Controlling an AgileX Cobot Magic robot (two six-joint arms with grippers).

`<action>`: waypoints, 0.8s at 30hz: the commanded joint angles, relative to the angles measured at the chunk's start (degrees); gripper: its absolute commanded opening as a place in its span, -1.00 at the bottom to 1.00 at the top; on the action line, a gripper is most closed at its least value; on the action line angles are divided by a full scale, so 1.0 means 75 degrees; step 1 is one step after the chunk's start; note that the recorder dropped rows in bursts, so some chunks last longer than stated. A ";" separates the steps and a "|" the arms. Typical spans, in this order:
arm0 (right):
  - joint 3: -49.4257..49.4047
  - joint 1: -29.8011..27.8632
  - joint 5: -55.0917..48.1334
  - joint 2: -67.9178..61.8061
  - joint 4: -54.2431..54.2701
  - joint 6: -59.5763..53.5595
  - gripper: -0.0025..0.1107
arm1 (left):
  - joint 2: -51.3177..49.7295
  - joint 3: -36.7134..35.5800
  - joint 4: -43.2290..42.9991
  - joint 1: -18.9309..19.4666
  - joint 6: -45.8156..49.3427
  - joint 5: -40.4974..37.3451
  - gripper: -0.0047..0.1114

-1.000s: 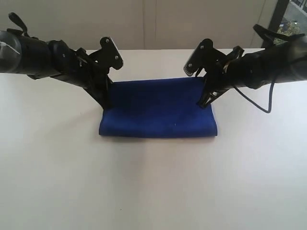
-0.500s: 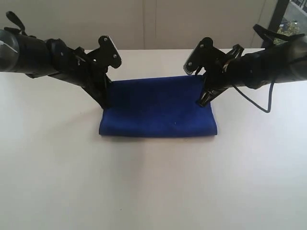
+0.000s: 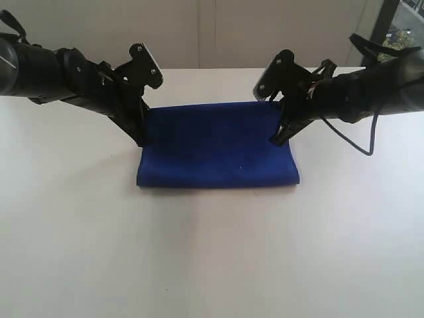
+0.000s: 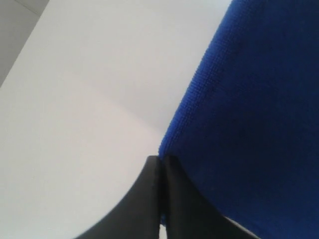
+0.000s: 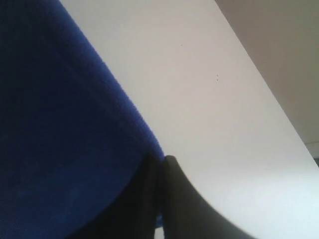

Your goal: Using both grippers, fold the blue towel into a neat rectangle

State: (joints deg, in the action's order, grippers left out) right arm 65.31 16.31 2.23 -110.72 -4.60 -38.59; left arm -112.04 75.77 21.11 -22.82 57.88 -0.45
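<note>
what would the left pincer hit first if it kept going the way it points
The left pincer, shut on the blue towel, points down and inward; straight on it would probably meet the white table beneath, though depth is unclear.

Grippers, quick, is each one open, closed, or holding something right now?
Left gripper: closed, pinching the blue towel at its edge.
Right gripper: closed, pinching the blue towel at the opposite edge.

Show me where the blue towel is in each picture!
Exterior view: blue towel in the middle of the white table, between the left gripper and right gripper.
Left wrist view: towel big and close, its edge pinched in the left gripper.
Right wrist view: towel big and close, its edge pinched in the right gripper.
Shared landmark: the white table beside the towel.
</note>
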 commanded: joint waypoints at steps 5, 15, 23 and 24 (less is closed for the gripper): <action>0.0031 -0.0070 0.0094 -0.0019 -0.0023 0.0037 -0.96 | 0.0081 0.0046 0.0088 0.0027 -0.0084 -0.0005 -0.92; 0.0031 -0.0070 0.0079 -0.0019 -0.0023 0.0044 -0.48 | 0.0081 0.0046 0.0088 0.0027 -0.0084 0.0060 -0.12; 0.0031 -0.0070 0.0063 -0.0019 0.0015 0.0087 -0.25 | 0.0081 0.0046 0.0088 0.0027 -0.0084 0.0104 0.02; 0.0031 -0.0070 0.0063 -0.0019 0.0015 0.0106 -0.25 | 0.0081 0.0046 0.0088 0.0027 -0.0084 0.0104 0.02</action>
State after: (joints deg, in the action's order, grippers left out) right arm 65.31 16.31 2.23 -110.72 -4.60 -38.50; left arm -112.04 75.77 21.11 -22.73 57.74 0.52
